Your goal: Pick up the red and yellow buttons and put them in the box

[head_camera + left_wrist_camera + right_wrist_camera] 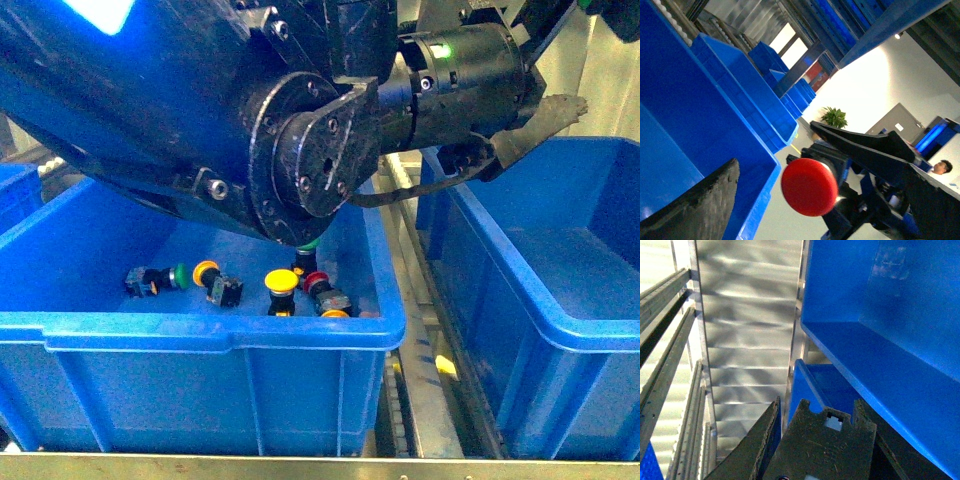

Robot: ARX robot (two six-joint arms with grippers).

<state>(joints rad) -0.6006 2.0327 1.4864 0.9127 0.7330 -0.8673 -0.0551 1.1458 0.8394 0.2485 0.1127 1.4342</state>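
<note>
Right tool [790, 162] has a red button [809, 186] pinched in it, hanging up above the box [600, 335]. More red and yellow buttons [281, 281] lie in the other blue bin [200, 335] just beside the box. Left tool [805, 440]: open.

Strong blue cast, near arm [150, 100] blurry, wall [880, 85] glare in bkgd.
</note>
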